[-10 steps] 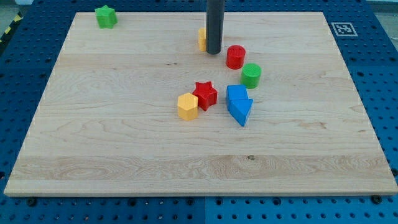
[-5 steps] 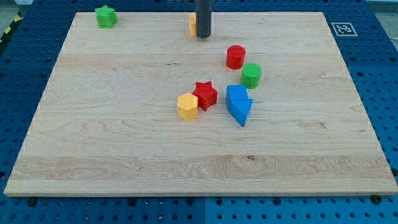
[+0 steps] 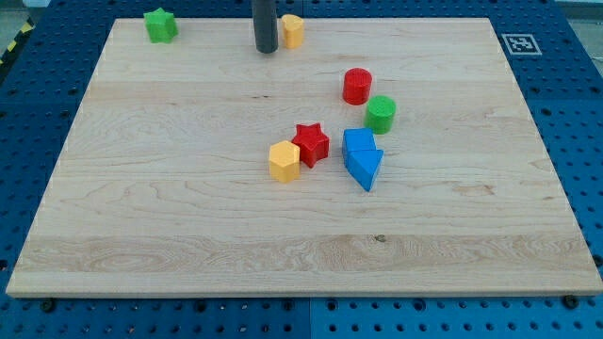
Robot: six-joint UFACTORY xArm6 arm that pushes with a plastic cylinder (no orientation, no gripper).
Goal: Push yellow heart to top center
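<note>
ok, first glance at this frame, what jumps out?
The dark rod coming down at the view's top centre, my tip just left of the yellow heart near the board's top edge. Next, the tight cluster mid-board: yellow hexagon, red star and blue blocks, with the red cylinder and green cylinder above. A lone green star sits top left.

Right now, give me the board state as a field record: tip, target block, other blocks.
tip: my tip at the view's top, just left of the yellow heart
target: yellow heart at top edge, about centre
contact: cannot tell whether tip and heart touch
green star: top left corner
red cylinder: right of centre
green cylinder: below right of the red cylinder
centre cluster: yellow hexagon, red star, blue blocks
board: wooden board
</note>
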